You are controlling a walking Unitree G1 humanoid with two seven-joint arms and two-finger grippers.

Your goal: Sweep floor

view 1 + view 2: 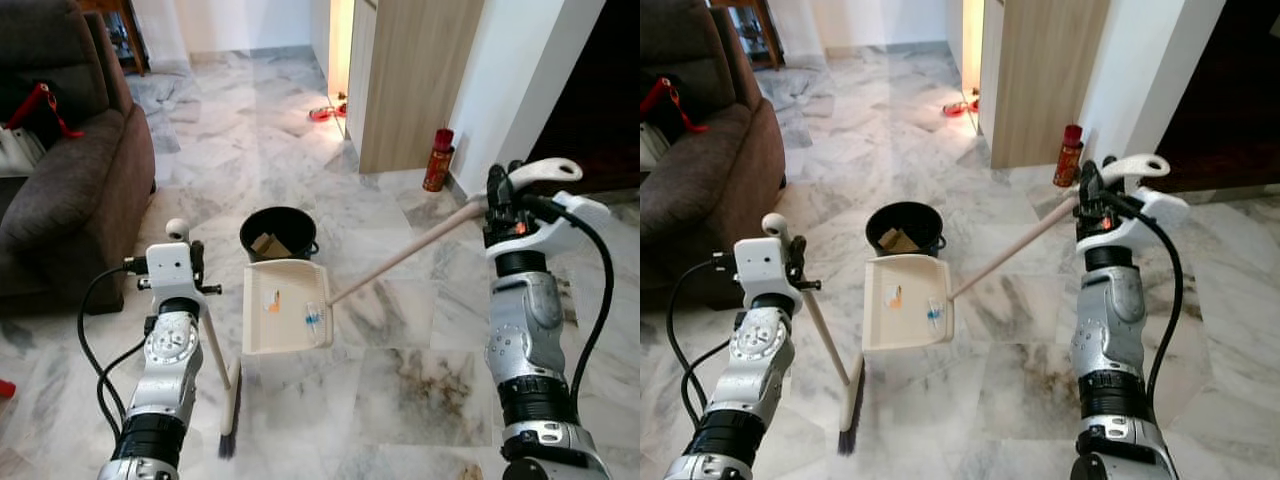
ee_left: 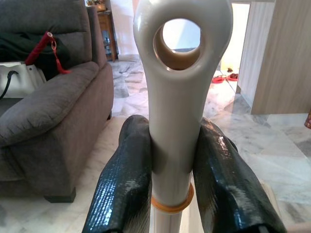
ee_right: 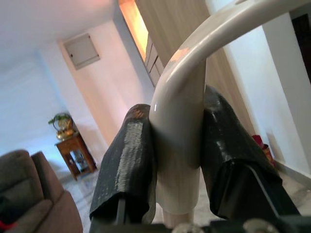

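My left gripper (image 2: 175,127) is shut on the top of a cream broom handle (image 1: 212,345), just under its hanging hole. The broom leans down to its dark bristles (image 1: 228,432) on the marble floor before me. My right gripper (image 3: 177,116) is shut on the curved end of the long dustpan handle (image 1: 410,252). The cream dustpan (image 1: 262,335) hangs level just in front of a black bin (image 1: 278,232), which has a piece of cardboard inside. In the pan lie a small orange scrap (image 1: 272,301) and a blue scrap (image 1: 314,319).
A dark grey sofa (image 1: 70,170) stands at the left with a red strap on it. A wooden cabinet (image 1: 415,80) and a red spray can (image 1: 438,160) are at the back right. Red slippers (image 1: 325,112) lie farther off. Open marble floor (image 1: 420,380) lies ahead.
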